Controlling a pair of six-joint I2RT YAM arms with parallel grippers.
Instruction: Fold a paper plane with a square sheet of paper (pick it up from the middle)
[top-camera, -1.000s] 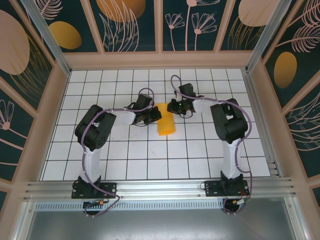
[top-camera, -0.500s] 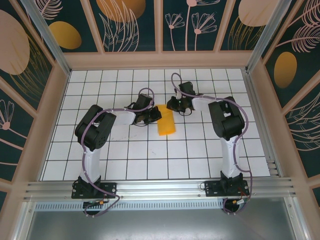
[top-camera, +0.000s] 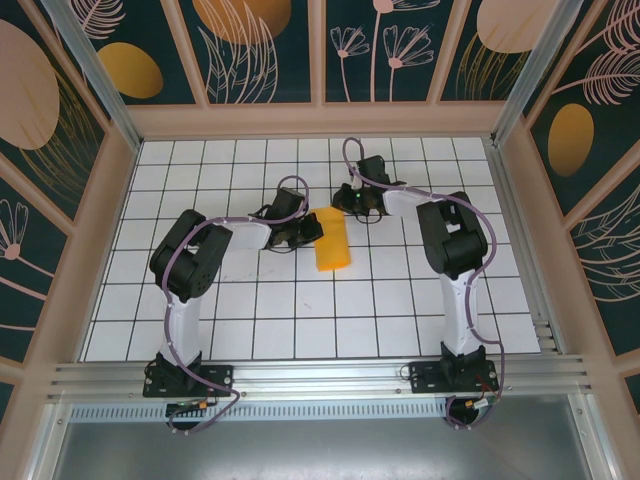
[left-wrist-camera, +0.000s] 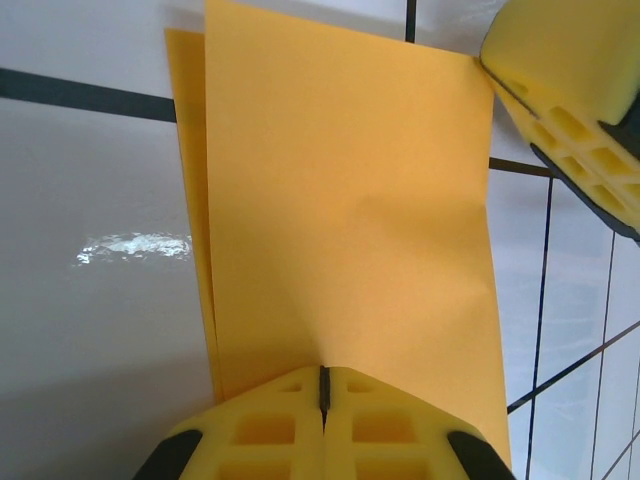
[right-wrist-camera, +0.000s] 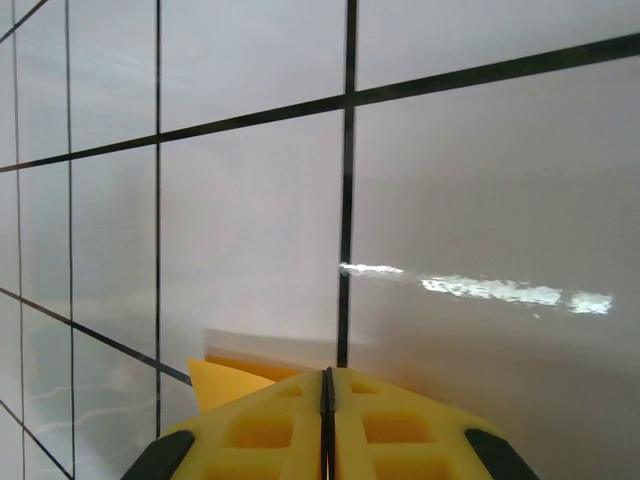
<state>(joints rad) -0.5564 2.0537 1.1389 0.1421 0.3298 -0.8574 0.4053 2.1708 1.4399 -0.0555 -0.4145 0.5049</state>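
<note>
**Materials & finish: quick notes**

Sheet of paper (left-wrist-camera: 340, 200): thin orange-yellow paper, matt, smooth, no sheen, w/ a faint soft dent mid-face.

Table (right-wrist-camera: 480, 150): white gridded top, smooth & glossy, w/ streaky light glare. The black lines look printed flat.

Left gripper (left-wrist-camera: 323, 375) & right gripper (right-wrist-camera: 327, 378): yellow plastic tips w/ moulded lattice pockets, matt-ish, black plastic at the edges.

Arm shells (top-camera: 190, 260): black plastic, semi-gloss.

Lower links (top-camera: 178, 330): white plastic.

Cables (top-camera: 346, 160): purple sleeve, smooth.

Front rail (top-camera: 320, 375): bare metal, alu-look, ribbed, dull shine.

Wall frame (top-camera: 320, 118): pale wood-look, matt.
</note>
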